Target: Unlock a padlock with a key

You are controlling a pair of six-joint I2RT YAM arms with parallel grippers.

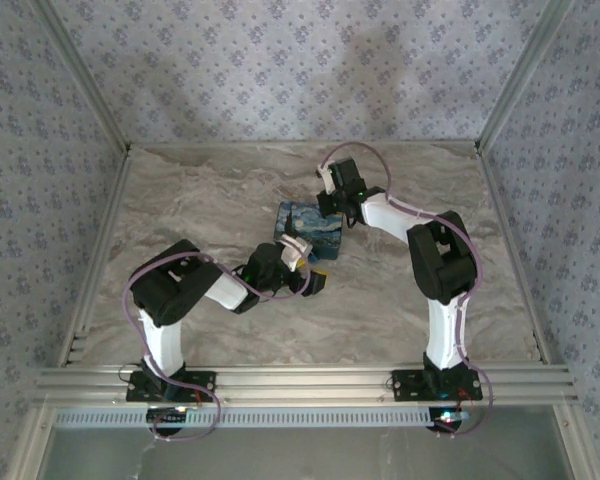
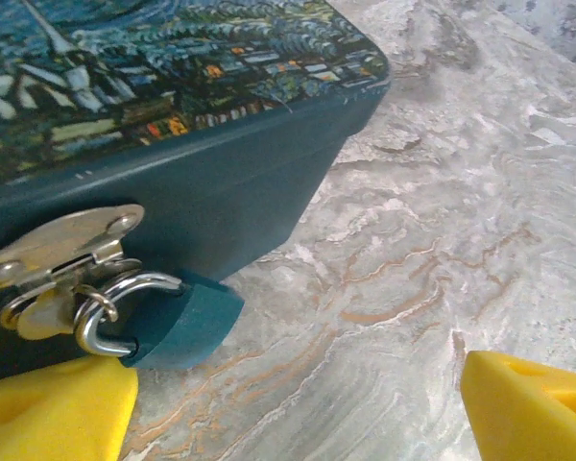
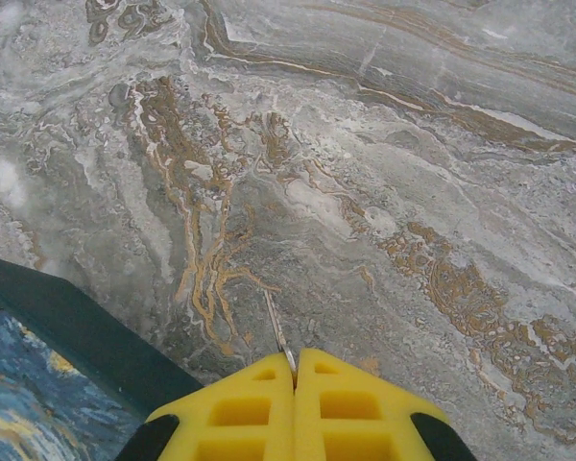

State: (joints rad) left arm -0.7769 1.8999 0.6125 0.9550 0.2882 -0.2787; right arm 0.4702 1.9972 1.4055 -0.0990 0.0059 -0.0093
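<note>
Two arms: seen from above, both are bent toward the painted box (image 1: 308, 226) near the middle of the table (image 1: 230, 190).
Left gripper (image 2: 298, 403): yellow fingers are held apart with nothing between them, low at the box front.
Padlock (image 2: 187, 325): the teal body is hung by its silver shackle (image 2: 125, 288) from the box's metal hasp (image 2: 62, 245), just beside one yellow fingertip.
Right gripper (image 3: 295, 370): fingers are pressed together on the key (image 3: 278, 336), a thin blade seen edge-on, pointed at the marble near a box corner.
Key tip: contact with the table cannot be told.
</note>
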